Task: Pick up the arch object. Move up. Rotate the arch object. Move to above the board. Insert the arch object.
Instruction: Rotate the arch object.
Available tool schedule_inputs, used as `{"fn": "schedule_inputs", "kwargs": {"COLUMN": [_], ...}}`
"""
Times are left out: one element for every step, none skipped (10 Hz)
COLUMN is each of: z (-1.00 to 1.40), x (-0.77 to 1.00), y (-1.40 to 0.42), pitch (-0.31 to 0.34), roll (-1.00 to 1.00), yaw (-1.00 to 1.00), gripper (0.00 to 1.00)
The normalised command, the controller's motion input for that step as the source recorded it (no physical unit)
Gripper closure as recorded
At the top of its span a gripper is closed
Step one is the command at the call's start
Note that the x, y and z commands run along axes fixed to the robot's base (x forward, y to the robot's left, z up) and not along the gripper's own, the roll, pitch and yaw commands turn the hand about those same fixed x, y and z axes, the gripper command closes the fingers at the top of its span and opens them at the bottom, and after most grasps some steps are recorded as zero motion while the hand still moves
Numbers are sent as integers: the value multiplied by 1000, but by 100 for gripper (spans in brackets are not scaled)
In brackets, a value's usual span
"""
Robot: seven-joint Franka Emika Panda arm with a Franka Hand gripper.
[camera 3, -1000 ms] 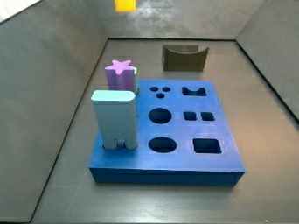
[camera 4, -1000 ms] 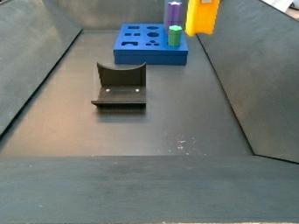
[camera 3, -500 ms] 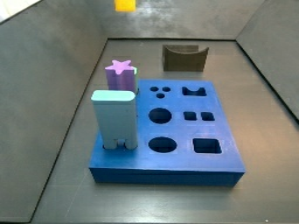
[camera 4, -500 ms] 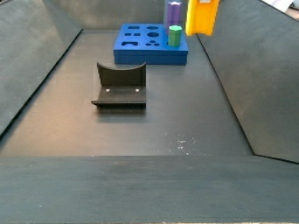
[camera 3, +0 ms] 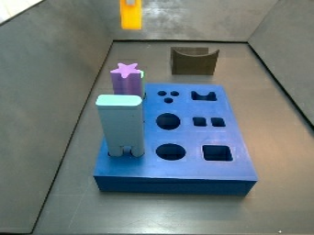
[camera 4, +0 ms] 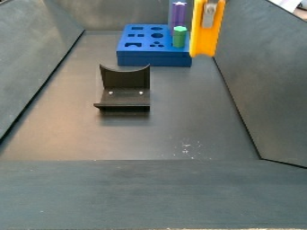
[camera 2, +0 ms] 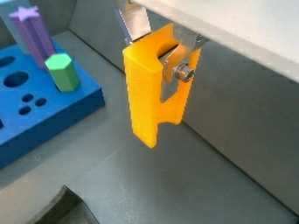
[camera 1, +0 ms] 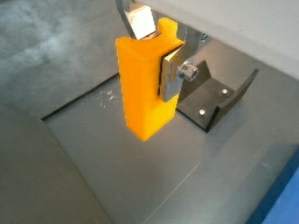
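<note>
I have the arch [camera 1: 147,83] pinched between the two fingers [camera 1: 170,73] of the gripper [camera 2: 160,48], which is closed on its upper part; in both wrist views the arch hangs upright in the air, clear of the floor [camera 1: 70,52], and in a side view it shows high near the back wall [camera 3: 130,15]. I judge that I am lowering the arch to set it down, with the travel to the board [camera 3: 178,171] not yet done. To do this step well, I would lower the arch slowly and keep the grip firm, because the arch is long below the fingers and could swing or slip. I would also keep it clear of the tall pieces on the board. The board already holds three pieces: a pale blue block [camera 3: 121,124] at its near corner, a purple star peg [camera 3: 125,78] behind it, and a green peg [camera 2: 62,72] that shows in a wrist view beside the star peg. The other holes [camera 3: 218,152] look empty. The fixture [camera 1: 218,94] stands on the floor below the gripper, apart from the arch. The hole with a curved notch, at the board's far right corner in one side view, fits the arch.
</note>
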Motion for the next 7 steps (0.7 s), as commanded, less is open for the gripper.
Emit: {"fn": "schedule_inputs", "kwargs": {"z": [-1000, -1000, -1000, -1000, -1000, -1000, -1000], "x": [21, 24, 26, 28, 32, 34, 33], "y": [-3, -4, -6, -8, -9, -9, -10], "pitch": [-41, -40, -43, -46, -48, -46, -48], "roll": [-36, -43, -53, -60, -71, -75, -84], "yaw": [14, 12, 11, 11, 13, 13, 14], "gripper": [100, 100, 100, 100, 100, 100, 100]}}
